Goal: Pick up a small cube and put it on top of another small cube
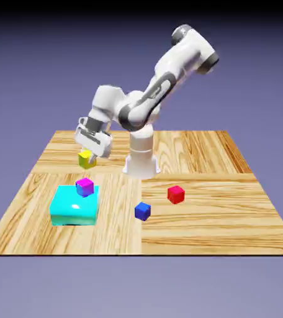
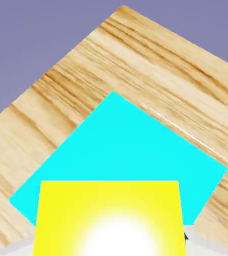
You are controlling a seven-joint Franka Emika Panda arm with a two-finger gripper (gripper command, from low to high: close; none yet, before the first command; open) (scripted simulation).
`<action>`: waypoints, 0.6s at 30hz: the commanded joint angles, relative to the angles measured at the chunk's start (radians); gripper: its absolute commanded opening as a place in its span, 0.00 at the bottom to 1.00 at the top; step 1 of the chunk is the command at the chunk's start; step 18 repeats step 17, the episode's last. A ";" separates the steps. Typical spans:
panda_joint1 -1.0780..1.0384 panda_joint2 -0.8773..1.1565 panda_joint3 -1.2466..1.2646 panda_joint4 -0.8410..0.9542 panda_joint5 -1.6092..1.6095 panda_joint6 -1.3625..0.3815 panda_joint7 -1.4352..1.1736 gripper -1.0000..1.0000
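The small yellow cube (image 1: 86, 159) hangs in the air, with my gripper (image 1: 88, 155) shut on it. In the hand view the yellow cube (image 2: 108, 217) fills the bottom middle and hides my fingertips. The small magenta-purple cube (image 1: 84, 186) rests on the far edge of the big cyan block (image 1: 74, 206), just below the yellow one in the exterior view. In the hand view the cyan block (image 2: 121, 150) lies beneath the held cube, and the magenta cube is hidden there.
A red cube (image 1: 175, 194) and a blue cube (image 1: 143, 211) sit on the wooden table (image 1: 218, 211) toward the exterior view's right. The robot's white base (image 1: 141, 158) stands at the table's far middle.
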 commanded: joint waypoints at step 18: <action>-0.083 0.521 0.078 0.060 0.033 0.486 -0.118 1.00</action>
